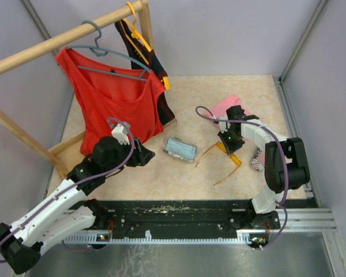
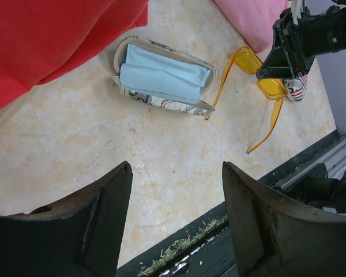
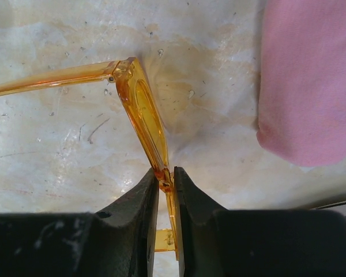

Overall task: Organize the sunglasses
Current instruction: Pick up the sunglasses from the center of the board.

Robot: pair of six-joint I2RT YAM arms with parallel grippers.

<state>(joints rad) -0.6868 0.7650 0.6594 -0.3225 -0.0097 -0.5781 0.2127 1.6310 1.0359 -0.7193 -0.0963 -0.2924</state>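
Note:
The orange sunglasses point(image 1: 234, 158) rest on the beige table right of centre, arms unfolded toward the near edge. My right gripper point(image 1: 226, 144) is shut on them. In the right wrist view its fingers point(image 3: 165, 174) pinch the bridge, and one orange-yellow lens point(image 3: 143, 109) reaches up and to the left. The left wrist view shows the same sunglasses point(image 2: 249, 59) with the right gripper point(image 2: 288, 49) above them. An open patterned case point(image 1: 180, 149) holding a light-blue cloth point(image 2: 161, 75) lies mid-table. My left gripper point(image 2: 176, 170) hovers open and empty to the case's left.
A pink cloth point(image 1: 230, 107) lies behind the right gripper. A second patterned case point(image 1: 257, 160) sits by the right arm. A wooden rack point(image 1: 63, 37) at the back left carries a red top point(image 1: 112, 104) and a dark garment point(image 1: 147, 55). A black rail point(image 1: 179, 210) runs along the near edge.

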